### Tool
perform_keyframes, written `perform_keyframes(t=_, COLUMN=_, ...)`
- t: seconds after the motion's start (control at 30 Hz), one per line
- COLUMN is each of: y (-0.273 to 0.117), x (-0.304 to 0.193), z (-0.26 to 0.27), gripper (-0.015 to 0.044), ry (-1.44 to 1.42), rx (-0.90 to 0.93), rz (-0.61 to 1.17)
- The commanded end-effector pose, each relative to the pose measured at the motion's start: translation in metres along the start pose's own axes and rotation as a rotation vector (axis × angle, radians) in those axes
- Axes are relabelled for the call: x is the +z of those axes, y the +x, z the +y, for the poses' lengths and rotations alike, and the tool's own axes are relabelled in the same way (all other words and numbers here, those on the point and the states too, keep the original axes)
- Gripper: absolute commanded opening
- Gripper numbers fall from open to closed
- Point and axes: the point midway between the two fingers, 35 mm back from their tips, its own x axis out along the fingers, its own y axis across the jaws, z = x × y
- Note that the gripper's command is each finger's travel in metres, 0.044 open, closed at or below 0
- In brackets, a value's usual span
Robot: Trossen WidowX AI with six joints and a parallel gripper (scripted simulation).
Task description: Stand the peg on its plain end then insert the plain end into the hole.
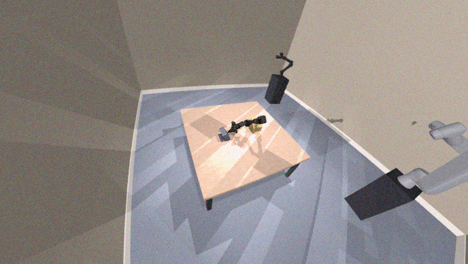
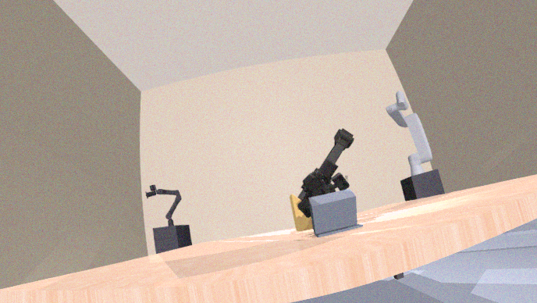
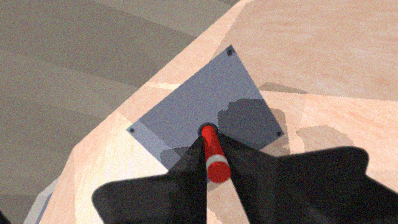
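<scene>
The red peg (image 3: 214,149) points away from the wrist camera, its white band near the end closest to the camera. Its plain end meets the dark-rimmed hole (image 3: 200,128) in the grey-blue sloped panel (image 1: 224,135) (image 2: 333,214) (image 3: 190,105). The far tip is not visible, and how deep it sits in the hole cannot be told. My gripper (image 3: 210,139) is shut on the peg, close in front of the panel face. In the exterior view the panel hides the fingertips and peg.
The panel stands on the wooden table (image 1: 221,167) (image 2: 234,269). A yellow block-like object (image 1: 256,128) (image 2: 300,219) is beside my arm. A dark arm on a black pedestal (image 1: 277,89) (image 2: 172,237) and a grey arm on another pedestal (image 1: 381,195) (image 2: 423,185) stand beyond the table.
</scene>
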Motion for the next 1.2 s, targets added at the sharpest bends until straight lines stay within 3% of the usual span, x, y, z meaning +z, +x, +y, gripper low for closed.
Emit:
perform_keyframes(t=0.0, y=0.000, x=0.000, z=0.000, gripper=0.0026, ry=0.000, rx=0.000, rz=0.000)
perform_keyframes(t=0.53, y=-0.003, x=0.000, z=0.000, gripper=0.0440, ry=0.000, rx=0.000, rz=-0.001)
perform_keyframes(t=1.17, y=-0.023, x=0.004, z=0.003, gripper=0.0440, ry=0.001, rx=0.000, rz=-0.004)
